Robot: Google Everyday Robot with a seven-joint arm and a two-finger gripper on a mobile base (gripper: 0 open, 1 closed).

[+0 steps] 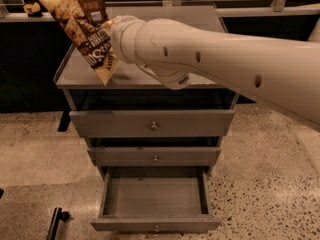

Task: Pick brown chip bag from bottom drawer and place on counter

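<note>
The brown chip bag hangs tilted in the air over the left front corner of the counter, its tan lower end just above the surface. My gripper is at the end of the white arm that reaches in from the right. It is just to the right of the bag and holds it up by its right side. The bottom drawer is pulled open below and its grey inside is empty.
The two upper drawers are closed. A black bar-like object lies on the terrazzo floor at the lower left. A small tan object sits on the ledge behind the cabinet.
</note>
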